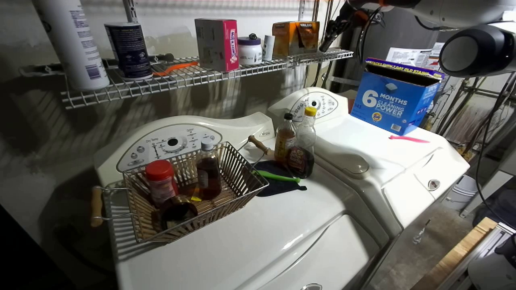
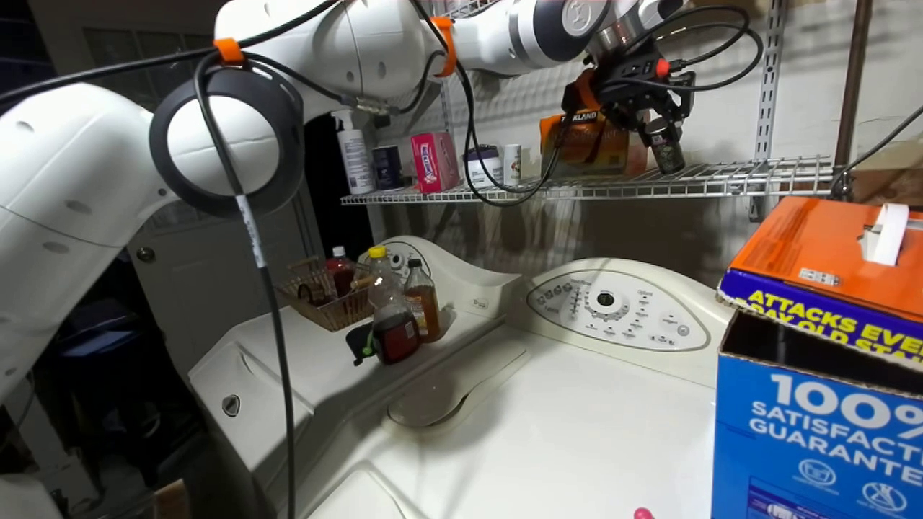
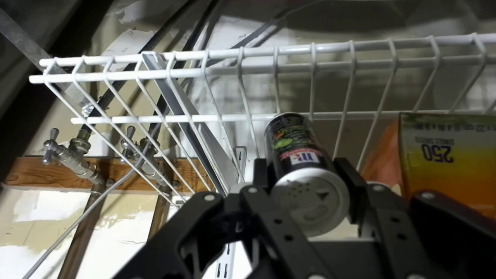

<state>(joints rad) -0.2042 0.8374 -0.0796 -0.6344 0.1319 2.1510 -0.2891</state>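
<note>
White wire forms the shelf point(image 3: 294, 49) bearing an orange box point(image 2: 607, 150), left of the jaws in an exterior view. They hold the tilted shaker point(image 2: 667, 153), its base near the shelf, contact unclear. Released at that lean, it could topple on the spaced wires.

The wall point(image 3: 112, 240) is patchy; floor point(image 1: 397, 266) grey; door point(image 2: 209, 281) dim.
</note>
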